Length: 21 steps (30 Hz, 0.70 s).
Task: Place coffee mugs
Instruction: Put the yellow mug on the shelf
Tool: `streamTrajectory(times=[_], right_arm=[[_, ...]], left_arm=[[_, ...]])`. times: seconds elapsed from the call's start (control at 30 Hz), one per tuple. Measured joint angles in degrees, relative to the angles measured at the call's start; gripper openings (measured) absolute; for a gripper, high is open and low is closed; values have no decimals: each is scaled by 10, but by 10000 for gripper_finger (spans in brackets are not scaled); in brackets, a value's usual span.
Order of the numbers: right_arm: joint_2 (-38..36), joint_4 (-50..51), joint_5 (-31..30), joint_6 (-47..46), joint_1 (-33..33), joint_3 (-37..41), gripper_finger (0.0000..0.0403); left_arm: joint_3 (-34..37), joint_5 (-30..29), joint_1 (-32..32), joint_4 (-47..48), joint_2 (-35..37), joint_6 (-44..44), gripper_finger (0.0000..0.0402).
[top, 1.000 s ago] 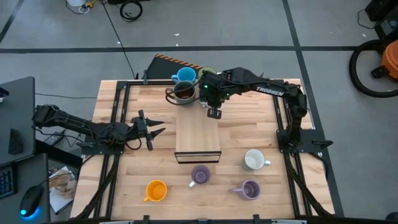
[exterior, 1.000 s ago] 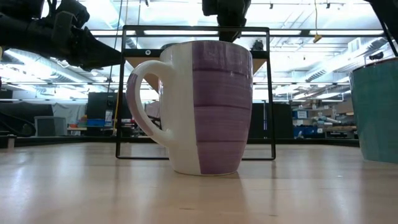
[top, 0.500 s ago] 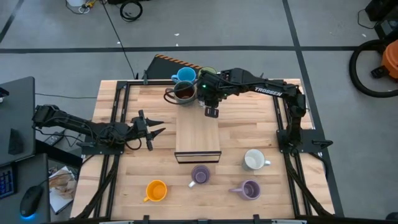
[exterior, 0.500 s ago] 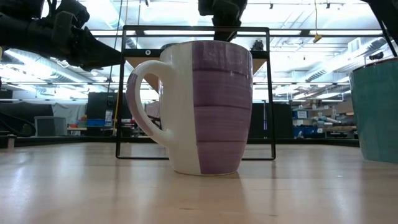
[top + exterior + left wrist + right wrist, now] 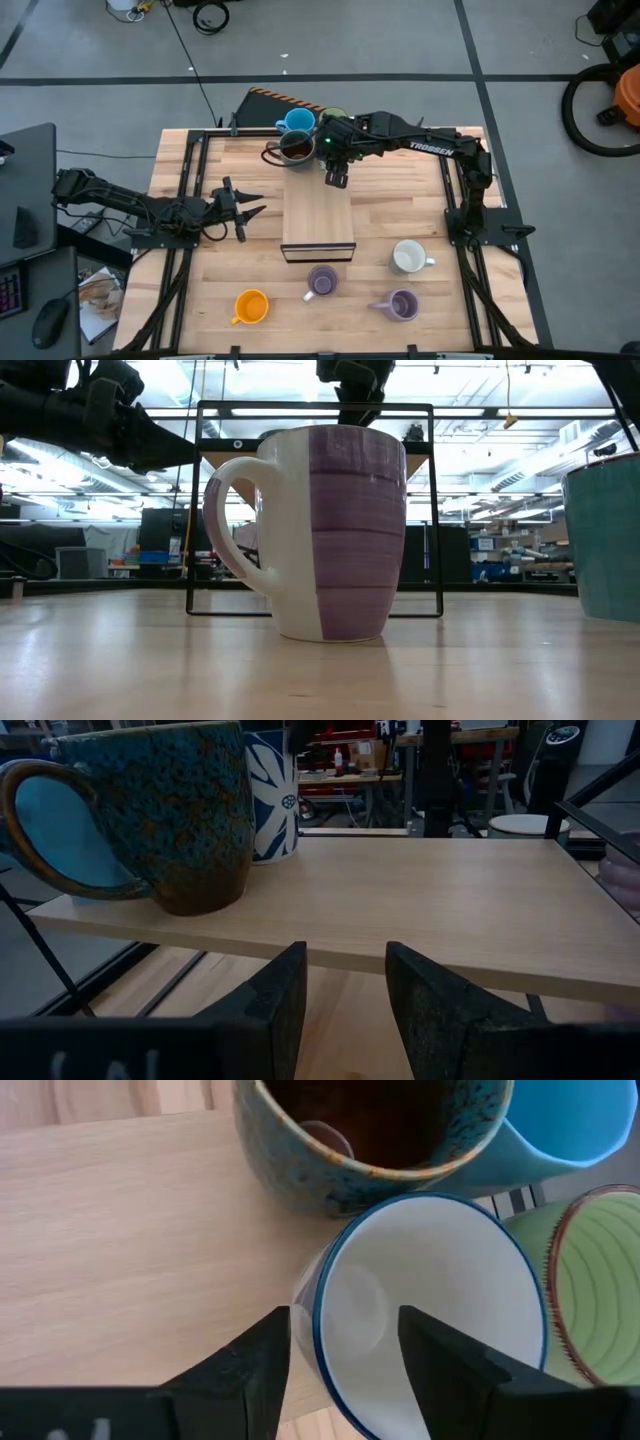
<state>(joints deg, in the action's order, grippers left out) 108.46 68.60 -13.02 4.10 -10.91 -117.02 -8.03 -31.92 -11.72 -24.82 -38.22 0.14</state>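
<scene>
A wooden shelf (image 5: 318, 215) stands mid-table. On its far end stand a blue-speckled dark mug (image 5: 296, 148), a blue mug (image 5: 298, 121), a green mug (image 5: 335, 116) and a white mug with a blue rim (image 5: 430, 1310). My right arm (image 5: 410, 142) reaches over them. My right gripper (image 5: 345, 1370) is open above the white mug, one finger outside its wall and one over its mouth. My left gripper (image 5: 248, 210) is open and level, left of the shelf, with nothing between its fingers (image 5: 345, 990). Orange (image 5: 251, 305), white (image 5: 409, 257) and two lavender mugs (image 5: 321, 281) (image 5: 400, 304) stand on the table. My right gripper straddles the white mug's wall (image 5: 310, 1320) on the side away from the green mug, slanting down from the table's right. I cannot tell whether either finger touches the wall. The mug stands upright on the shelf board (image 5: 120, 1210), close beside the dark mug (image 5: 380, 1140).
The shelf's black frame (image 5: 315, 408) rises behind the nearest lavender mug (image 5: 335, 530). Black rails (image 5: 190, 200) run along both table sides. Bare shelf board (image 5: 450, 900) stretches from the mugs to the shelf's near end.
My right gripper has spread its fingers and swung a little toward the table's left above the shelf's far end. The mugs on the shelf have stayed where they were.
</scene>
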Motion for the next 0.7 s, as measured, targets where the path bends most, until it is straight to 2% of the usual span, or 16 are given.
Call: streamTrajectory(times=[0.27,0.5,0.6,0.7], right_arm=[[-25,-5,-25,18,11,0,197],[-51,-2,-26,21,27,0,224],[-69,14,-31,24,45,0,237],[-94,30,-61,25,72,2,242]], left_arm=[[0,0,0,0,0,0,144],[0,0,0,-13,0,1,144],[-1,6,-1,-30,0,-33,144],[-1,39,-1,-35,0,-64,144]])
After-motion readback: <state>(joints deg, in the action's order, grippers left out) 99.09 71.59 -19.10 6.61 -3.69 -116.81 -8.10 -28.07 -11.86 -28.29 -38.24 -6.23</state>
